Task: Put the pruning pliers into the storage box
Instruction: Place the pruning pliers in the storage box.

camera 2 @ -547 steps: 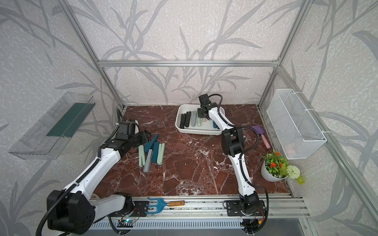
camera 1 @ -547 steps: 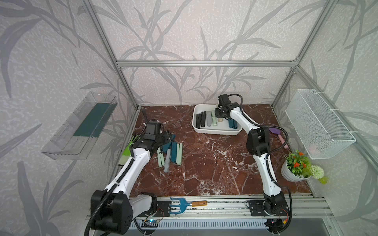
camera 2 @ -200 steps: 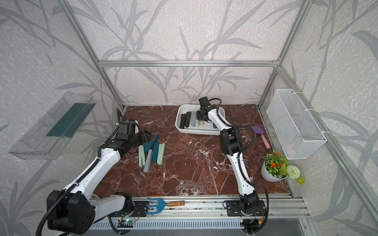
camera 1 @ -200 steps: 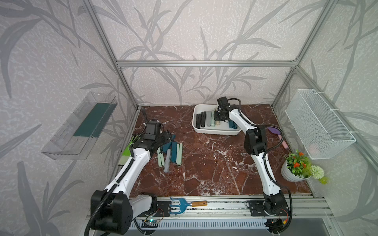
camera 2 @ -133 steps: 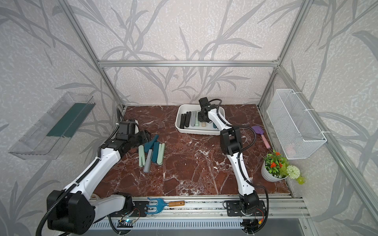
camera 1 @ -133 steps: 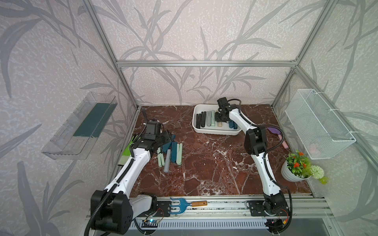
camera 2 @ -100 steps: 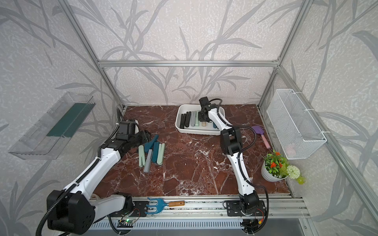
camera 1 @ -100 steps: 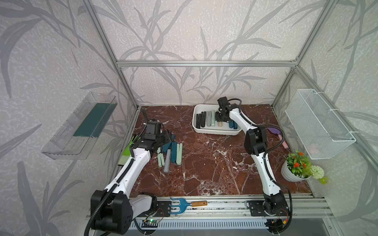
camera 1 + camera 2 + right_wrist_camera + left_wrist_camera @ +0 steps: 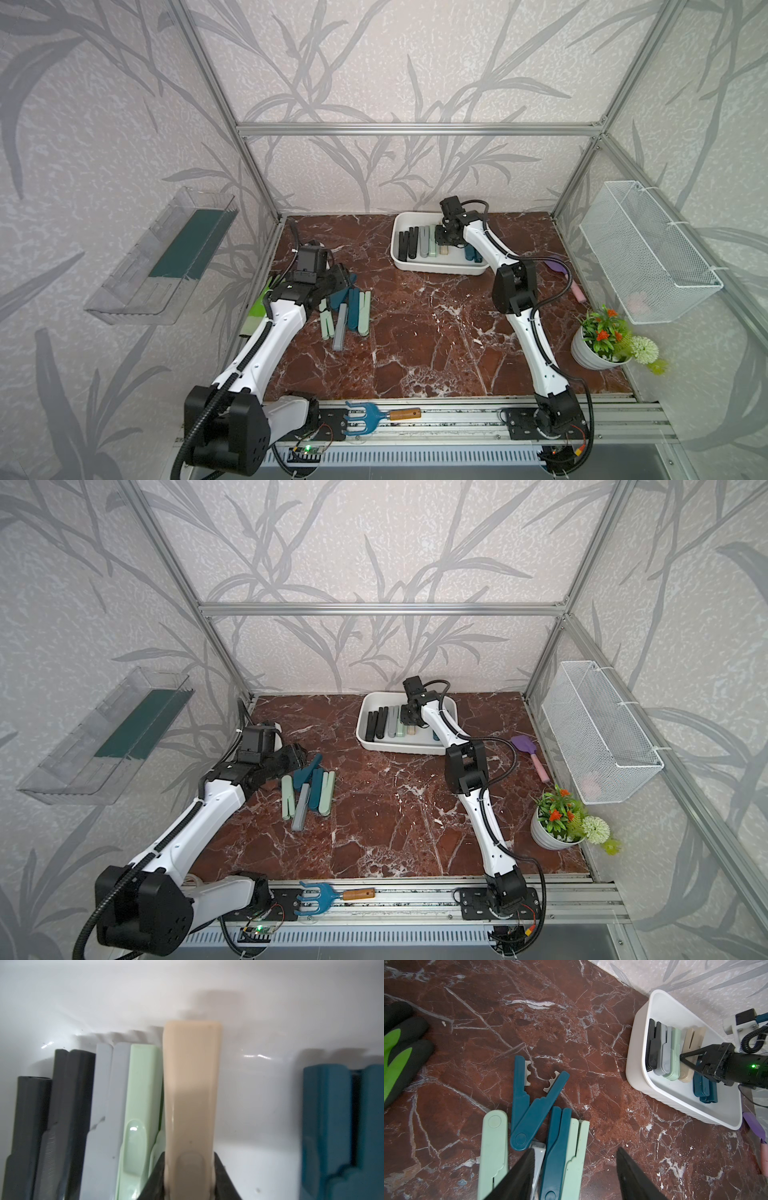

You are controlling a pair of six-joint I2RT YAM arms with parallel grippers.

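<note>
Right gripper: jaws clamped on one end of the beige pruning pliers, down inside the storage box.
Beige pruning pliers: one; lies across the box, just beside the mint green pliers and apart from the dark teal pliers. Whether it rests on the box floor cannot be told.
Storage box: one; white tub at the back of the tabletop.
Box contents: seven counted, side by side: two black pliers, one grey pliers, one mint green, the beige one and two dark teal. The arm partly hides the teal in both top views.
Left gripper: jaws apart, holding nothing, over one end of the loose pile and well apart from the box.
Loose pile: five on the tabletop: two mint green, two dark teal and one grey. One teal is splayed open with its notched blades showing.
Glove: one; green and black, beside the pile at the tabletop's edge.
Hand rake: one; blue with a wooden handle, on the front rail.
Spatula: one; purple head, near the box.
Potted plant: one.
Wire basket: one, on the side wall.
Clear bin: one, on the opposite wall.
</note>
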